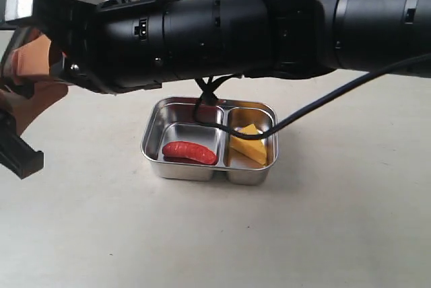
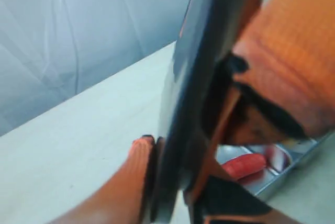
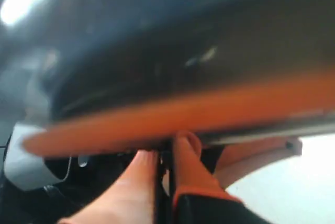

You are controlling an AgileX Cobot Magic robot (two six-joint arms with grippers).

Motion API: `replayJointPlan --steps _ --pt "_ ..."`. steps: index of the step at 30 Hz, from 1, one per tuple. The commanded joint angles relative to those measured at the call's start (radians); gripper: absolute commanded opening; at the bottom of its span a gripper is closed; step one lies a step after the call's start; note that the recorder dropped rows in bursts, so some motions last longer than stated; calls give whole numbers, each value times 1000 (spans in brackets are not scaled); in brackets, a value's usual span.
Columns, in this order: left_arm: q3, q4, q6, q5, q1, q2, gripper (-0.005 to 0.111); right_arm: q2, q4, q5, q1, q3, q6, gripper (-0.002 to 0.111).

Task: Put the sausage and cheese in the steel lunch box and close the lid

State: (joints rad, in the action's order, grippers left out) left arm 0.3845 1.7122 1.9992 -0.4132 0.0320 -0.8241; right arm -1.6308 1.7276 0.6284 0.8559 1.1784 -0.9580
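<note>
Place: looking like a robot lab bench.
Surface: bare cream tabletop is spreading around the steel lunch box.
Backdrop: pale creased sheet is hanging well beyond the steel lunch box.
Hardware: black robot arm is stretching above it, cable trailing across.

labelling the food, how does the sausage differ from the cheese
The sausage is red, the cheese yellow. The sausage is a rounded stick, the cheese an angular wedge. The sausage lies in the wider compartment, the cheese in the narrower one. Both are inside the steel lunch box.
</note>
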Motion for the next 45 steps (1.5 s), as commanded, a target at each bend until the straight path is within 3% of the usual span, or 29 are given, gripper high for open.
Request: replayJointPlan --steps 1,9,16,20,30,39,45 --pt "39 32 6 126 2 -3 0 12 -37 135 22 4 13 -1" --pt "54 32 26 192 2 -3 0 12 -78 143 1 4 15 -1" --pt "54 1 26 340 2 -3 0 30 -222 136 -167 4 234 -1" --pt "54 -4 26 342 2 -3 0 30 -285 115 -241 4 254 -1" --pt "54 -32 26 372 2 -102 0 30 -362 -67 -237 4 191 -1" --pt "54 -30 23 319 2 -225 0 30 -292 -84 -237 4 203 -1" --pt "68 -49 24 395 102 -282 0 -19 -74 -13 -237 4 265 1"
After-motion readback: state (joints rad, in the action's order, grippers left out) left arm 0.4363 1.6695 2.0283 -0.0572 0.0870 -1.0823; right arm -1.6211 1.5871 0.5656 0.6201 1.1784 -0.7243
